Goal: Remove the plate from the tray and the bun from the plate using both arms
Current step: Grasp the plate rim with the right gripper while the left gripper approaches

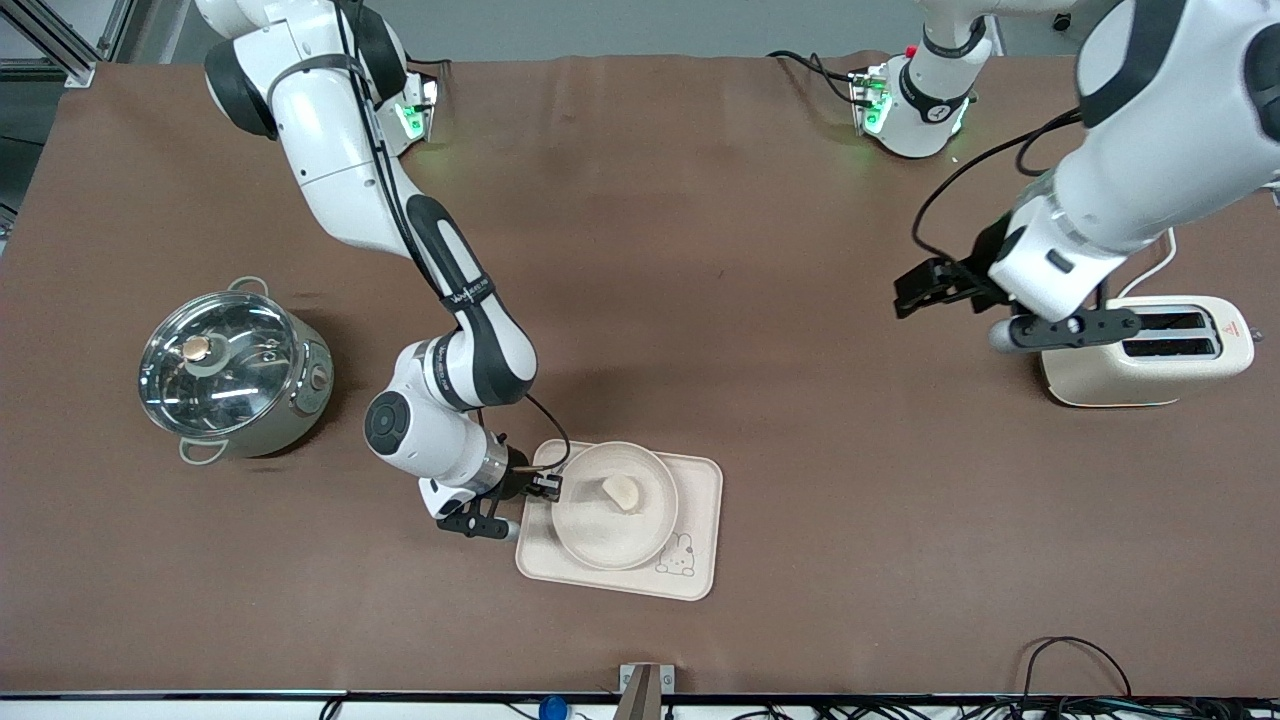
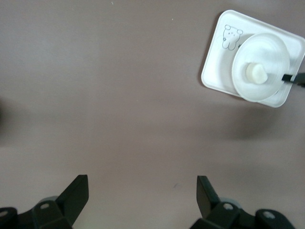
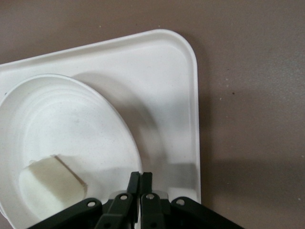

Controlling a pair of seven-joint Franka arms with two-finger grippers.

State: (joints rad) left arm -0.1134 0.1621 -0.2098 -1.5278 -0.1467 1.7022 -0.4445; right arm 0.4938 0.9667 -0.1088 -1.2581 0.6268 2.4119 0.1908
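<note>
You see the right arm [image 1: 440,270] stretched down from its base, elbow bent, wrist low at the tray's edge toward the right arm's end; the right gripper [image 1: 545,487] is pinched shut on the plate's rim [image 3: 138,162]. The left arm [image 1: 1130,180] is moving above the toaster [image 1: 1150,350], the left gripper [image 2: 143,198] spread wide over bare table [image 1: 700,250]. Brown cloth covers the table; a lidded steel pot [image 1: 235,370] stands toward the right arm's end. The tray [image 1: 700,520], cream with a rabbit drawing, carries the plate [image 1: 600,530], round, cream-white and shallow. The bun [image 1: 622,491], pale and smooth, lies in the plate
</note>
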